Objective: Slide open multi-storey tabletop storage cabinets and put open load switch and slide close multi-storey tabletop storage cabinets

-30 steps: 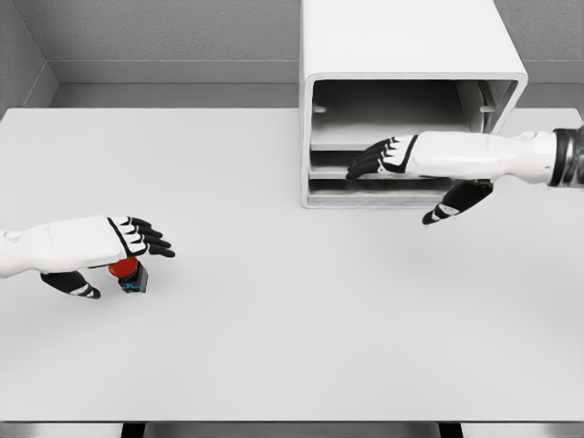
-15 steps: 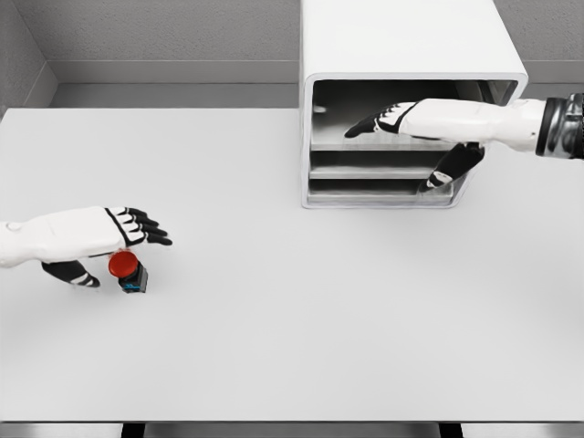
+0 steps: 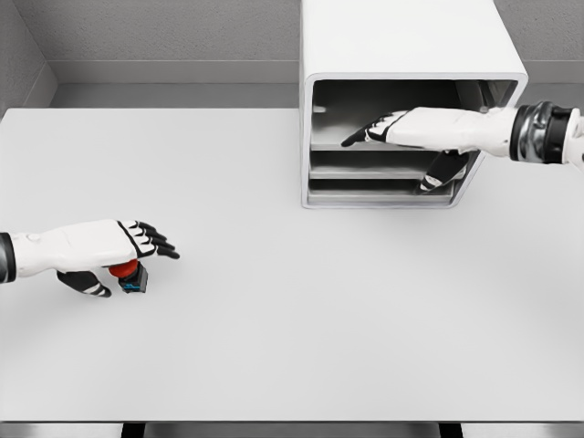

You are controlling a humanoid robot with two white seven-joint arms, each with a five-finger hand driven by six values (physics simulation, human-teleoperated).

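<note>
Since half a second ago: left hand has dropped lower over the load switch, now covering most of its red cap; right hand has pushed slightly further left and down inside the storage cabinet, forearm more level.

Left hand: at 8 o'clock on the white table, arm entering from the left edge. Palm down, fingers extended and slightly spread, pointing toward 3 o'clock. Thumb curls beneath, just left of the switch. Hand rests over the switch but the fingers are not wrapped round it; relaxed and holding nothing as far as shows.

Load switch: stands on the table under the left palm, red button top partly hidden, dark body with a blue-green edge showing at the right. Well apart from the cabinet.

Storage cabinet: white box at 1 o'clock, front open, grey shelves stacked inside.

Right hand: reaches in from the right edge, fingers straight, lying at the level of the upper shelf; thumb hangs down toward the lower shelves. Fingers extended, gripping nothing.
</note>
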